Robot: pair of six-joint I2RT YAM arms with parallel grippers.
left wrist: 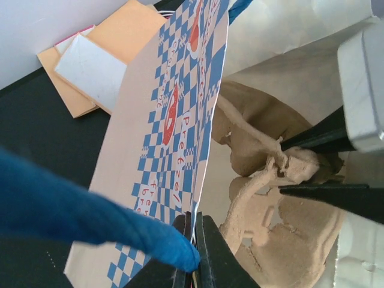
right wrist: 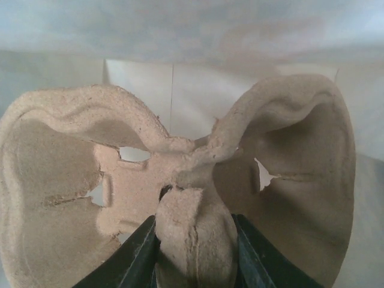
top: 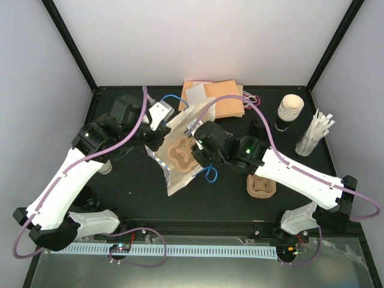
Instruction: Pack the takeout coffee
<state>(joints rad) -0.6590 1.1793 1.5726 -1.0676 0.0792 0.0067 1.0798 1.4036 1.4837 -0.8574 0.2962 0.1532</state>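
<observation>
1. Near edge first: a dark round shape point(top: 90, 198) is sitting on the table point(top: 132, 192) at 8 o'clock, half under the left arm. Whether that is the coffee cup, I cannot tell.
2. At 4 o'clock, a spare carrier point(top: 262, 186) is lying just beside the right arm.
3. Dead centre, the bag point(left wrist: 168, 150) is gaping open.
4. The left gripper point(left wrist: 193, 225) is pinching the bag's checkered edge, fingers clenched tight on the paper.
5. The right gripper point(right wrist: 195, 240) is reaching into the bag, grasping the middle ridge of a pulp carrier point(right wrist: 288, 180).
6. Farther back at 2 o'clock, a stack of cups point(top: 290, 108) is standing upright, with a holder of white sticks point(top: 315, 135) beside it.
7. At 12 o'clock, brown paper sheets point(top: 219, 99) are lying against the back wall.
</observation>
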